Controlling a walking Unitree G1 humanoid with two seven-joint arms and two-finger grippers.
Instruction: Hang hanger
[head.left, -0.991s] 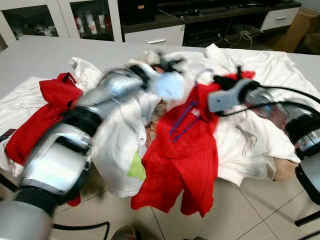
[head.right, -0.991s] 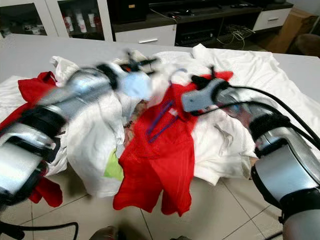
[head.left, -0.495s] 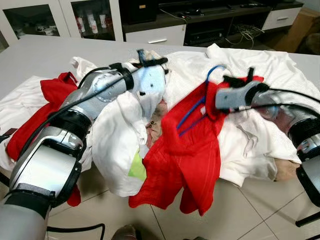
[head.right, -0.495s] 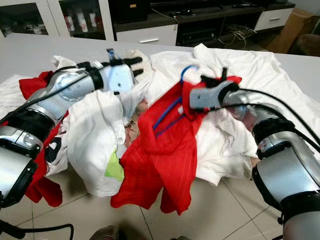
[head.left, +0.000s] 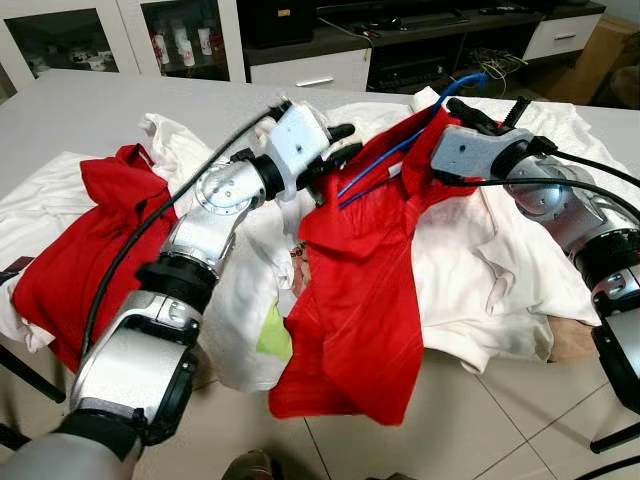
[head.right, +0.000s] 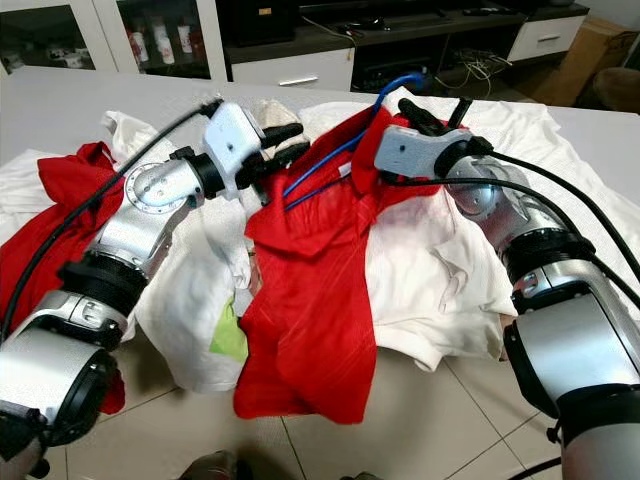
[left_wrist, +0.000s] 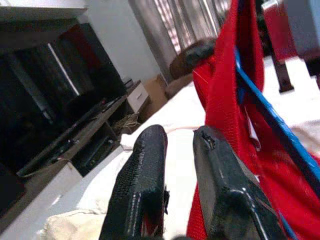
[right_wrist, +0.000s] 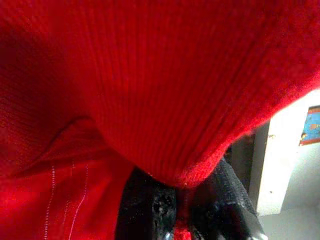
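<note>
Lying at the far left of the left eye frame, a red garment (head.left: 85, 235) rests on the grey surface (head.left: 70, 115) among rumpled white clothes (head.left: 225, 290) that spill over the near edge toward the tiled floor (head.left: 480, 430). From the lower left, the silver left arm rises to the upper middle, where the left pincer (head.left: 335, 150) sits just beside the raised collar edge of a red shirt (head.left: 365, 270). In the left wrist view its two black fingers (left_wrist: 142, 180) stand a little apart with nothing between them, the red cloth and a blue bar hanging close beside one finger.

At the centre, the red shirt is lifted at its top and drapes down over the surface edge, its hem near the bottom middle of the frame. A blue hanger (head.left: 400, 150) runs through its neck, slanting from the left pincer's fingertips up to its hook in the upper right of centre, just above the right arm's grey wrist housing.

To the right, the right pincer (head.left: 490, 110) sits at the shirt's upper right shoulder. The right wrist view shows its black fingers (right_wrist: 150, 205) clamped on a fold of red fabric. More white clothes (head.left: 520, 260) lie beneath that arm.
</note>
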